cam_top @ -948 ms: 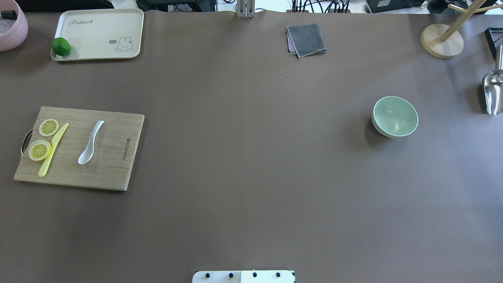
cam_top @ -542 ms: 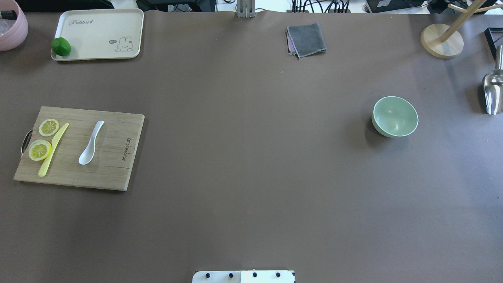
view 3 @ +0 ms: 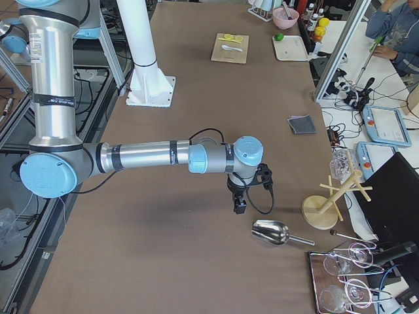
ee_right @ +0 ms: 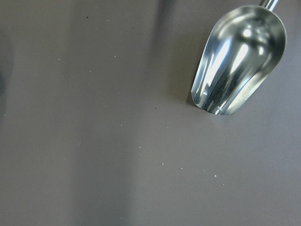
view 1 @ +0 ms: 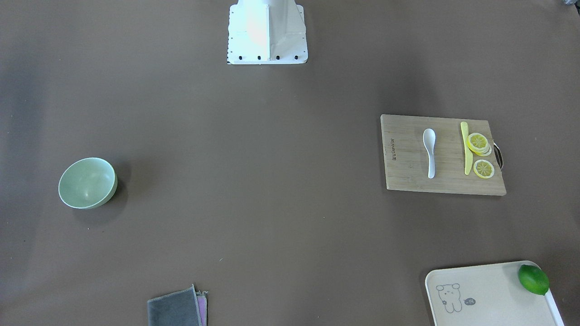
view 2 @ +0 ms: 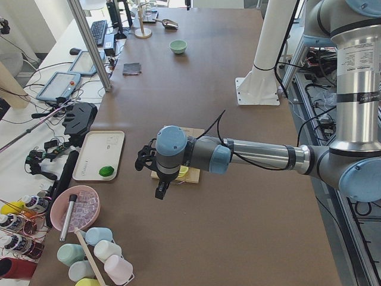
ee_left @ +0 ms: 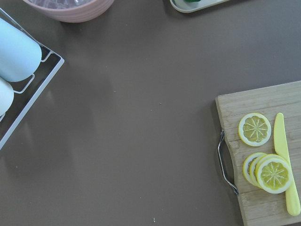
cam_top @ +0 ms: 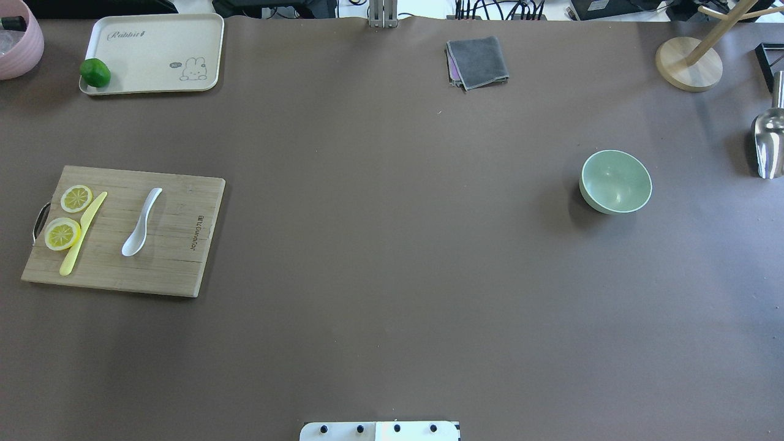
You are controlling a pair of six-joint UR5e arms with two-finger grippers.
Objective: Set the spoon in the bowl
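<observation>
The white spoon (cam_top: 142, 222) lies on a wooden cutting board (cam_top: 177, 257) at the table's left; it also shows in the front-facing view (view 1: 429, 151). The mint-green bowl (cam_top: 615, 181) stands upright and empty on the right, also in the front-facing view (view 1: 86, 182). My left gripper (view 2: 162, 190) hangs above the table near the board's outer side, seen only in the exterior left view; I cannot tell whether it is open. My right gripper (view 3: 240, 206) hangs near a metal scoop (view 3: 272, 232), seen only in the exterior right view; I cannot tell its state.
Lemon slices (cam_top: 63, 233) and a yellow knife (cam_top: 82, 234) share the board. A cream tray (cam_top: 159, 55) with a lime (cam_top: 95, 72), a pink bowl (cam_top: 18, 43), a grey cloth (cam_top: 478, 61), a wooden stand (cam_top: 689, 64) and the scoop (cam_top: 768, 144) line the far and right edges.
</observation>
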